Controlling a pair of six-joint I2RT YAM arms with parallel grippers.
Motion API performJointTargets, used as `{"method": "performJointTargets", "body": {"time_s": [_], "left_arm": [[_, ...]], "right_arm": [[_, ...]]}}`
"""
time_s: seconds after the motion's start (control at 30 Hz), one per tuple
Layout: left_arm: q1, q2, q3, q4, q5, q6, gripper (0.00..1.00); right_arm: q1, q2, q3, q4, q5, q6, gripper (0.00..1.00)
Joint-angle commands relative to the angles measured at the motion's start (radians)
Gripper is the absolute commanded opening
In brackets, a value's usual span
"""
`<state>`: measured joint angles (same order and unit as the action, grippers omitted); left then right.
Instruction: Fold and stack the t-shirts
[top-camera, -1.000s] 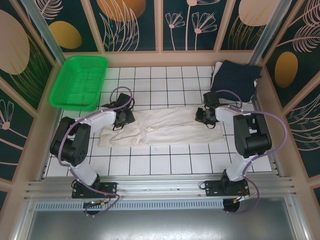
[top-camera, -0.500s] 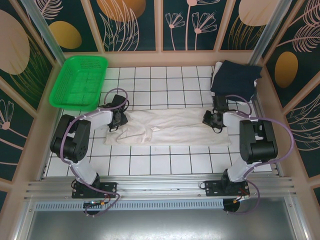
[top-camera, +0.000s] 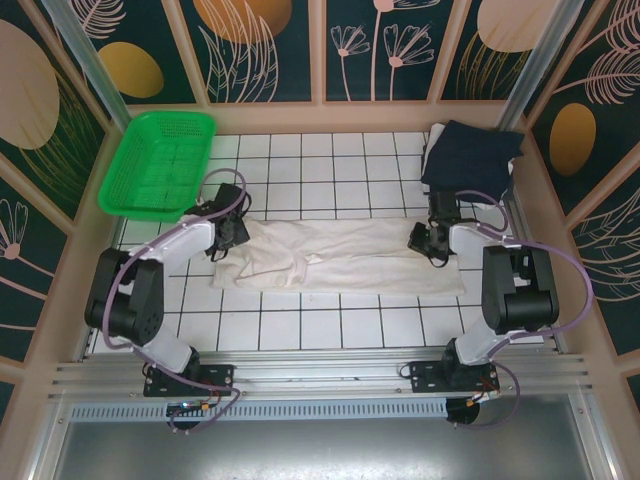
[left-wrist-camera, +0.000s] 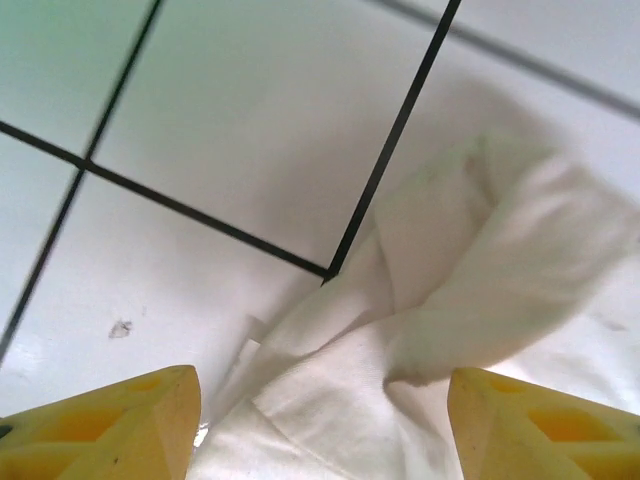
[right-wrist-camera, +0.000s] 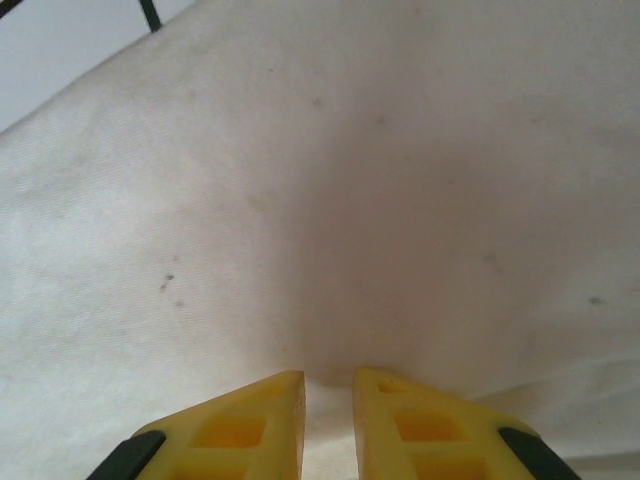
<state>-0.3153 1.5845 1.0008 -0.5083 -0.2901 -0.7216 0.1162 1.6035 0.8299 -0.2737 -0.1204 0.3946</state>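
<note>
Left tool (left-wrist-camera: 320, 400): jaws wide apart and gripping nothing, low over the crumpled left end of the cream t-shirt (top-camera: 340, 258), where a loose fold lies on white tile.
Right tool (right-wrist-camera: 328, 385): jaws drawn almost together at the shirt's right end, with a small ridge of cream cloth apparently pinched between them.
Cream t-shirt: stretched as a long band across the middle of the counter (top-camera: 330, 320) between the 2 tools, its left end bunched.
Handling: judged light, limp and soft, likely to sag and wrinkle if lifted from 1 point. The best hold is at the end corners or hem, 1 tool per end, pinching through every layer.
Navy t-shirt (top-camera: 472, 155): heaped in the far right corner, just beyond the right tool and apart from the cream shirt.
Green basket (top-camera: 168, 116): far left corner, near the left arm. Nothing can be seen lying in it.
</note>
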Motion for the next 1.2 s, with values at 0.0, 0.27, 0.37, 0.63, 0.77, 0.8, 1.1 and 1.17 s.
{"method": "performJointTargets", "body": {"time_s": [0.0,0.27,0.37,0.63,0.77,0.8,1.1,1.17], "left_arm": [[0.000,-0.106,0.021,-0.022,0.054,0.031,0.67],[-0.174,-0.085,-0.067,0.214,0.257,-0.047,0.62],[-0.174,-0.008,-0.114,0.276,0.260,-0.081,0.59],[-0.103,0.290,0.074,0.206,0.175,-0.044,0.59],[-0.039,0.416,0.209,0.206,0.153,0.006,0.60],[-0.026,0.459,0.267,0.193,0.152,0.022,0.60],[0.035,0.793,0.956,-0.095,0.095,0.124,0.67],[0.057,0.786,0.958,-0.092,0.095,0.126,0.69]], "right_arm": [[0.046,-0.017,0.073,-0.037,0.032,-0.010,0.21],[0.069,0.060,0.151,-0.046,0.081,-0.035,0.21],[0.060,0.100,0.165,-0.064,0.112,-0.045,0.21],[0.054,0.082,0.055,-0.060,0.131,-0.018,0.21],[0.062,0.034,-0.024,-0.062,0.112,0.016,0.21],[0.071,0.025,-0.040,-0.067,0.108,0.023,0.21],[0.094,-0.110,-0.170,-0.165,0.193,0.103,0.21],[0.085,-0.136,-0.178,-0.146,0.151,0.107,0.21]]}}
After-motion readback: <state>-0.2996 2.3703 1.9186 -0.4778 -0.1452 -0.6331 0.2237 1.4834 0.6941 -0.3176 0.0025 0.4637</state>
